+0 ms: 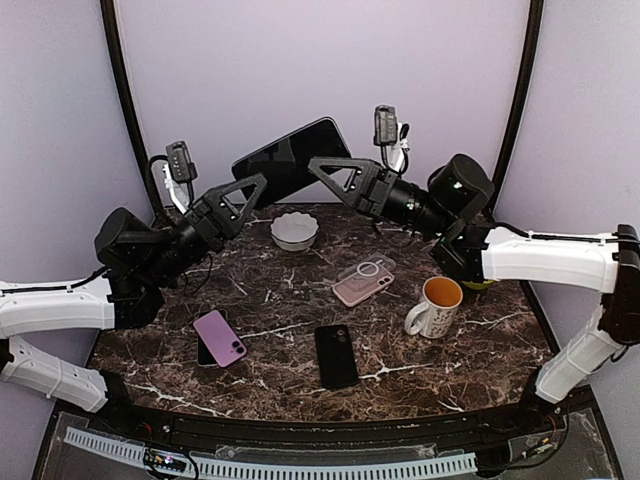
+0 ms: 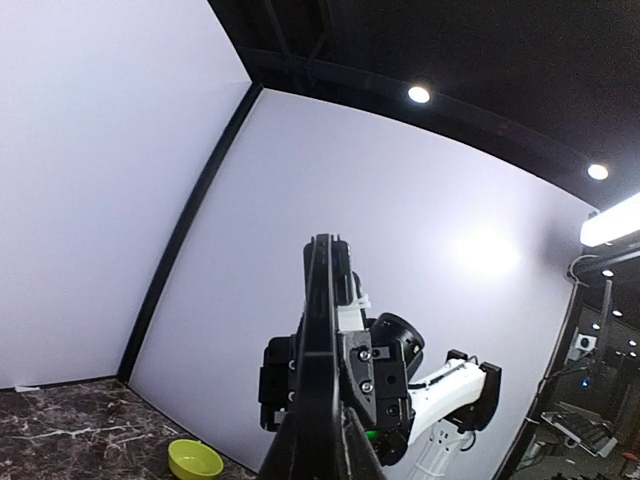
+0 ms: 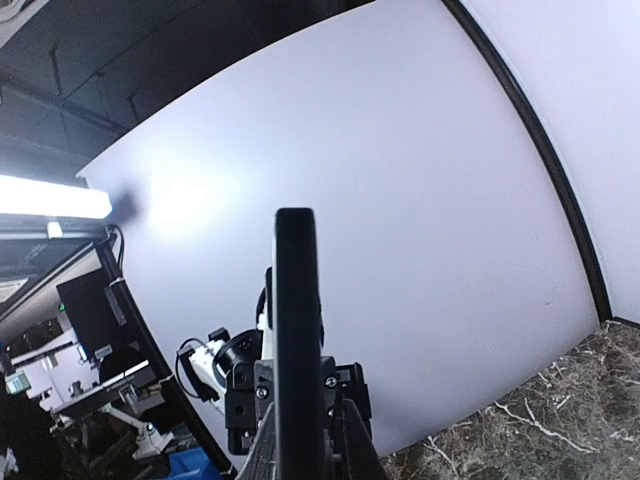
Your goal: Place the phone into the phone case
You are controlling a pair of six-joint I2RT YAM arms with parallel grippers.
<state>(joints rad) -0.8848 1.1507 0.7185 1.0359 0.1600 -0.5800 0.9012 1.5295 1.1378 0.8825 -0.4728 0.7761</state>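
Observation:
A large black phone (image 1: 290, 158) hangs in the air above the back of the table, tilted, held between both arms. My left gripper (image 1: 250, 195) is shut on its lower left end and my right gripper (image 1: 325, 170) is shut on its right side. In the left wrist view the phone (image 2: 325, 340) is edge-on between my fingers, and the same in the right wrist view (image 3: 298, 330). A black phone case or phone (image 1: 336, 355) lies flat on the marble table near the front middle; I cannot tell which.
A purple phone or case (image 1: 220, 337) lies front left. A pink phone in a clear case (image 1: 364, 280) lies in the middle right. A white bowl (image 1: 294, 230) sits at the back and a white mug (image 1: 434, 305) stands on the right. A green bowl (image 2: 195, 460) sits on the table.

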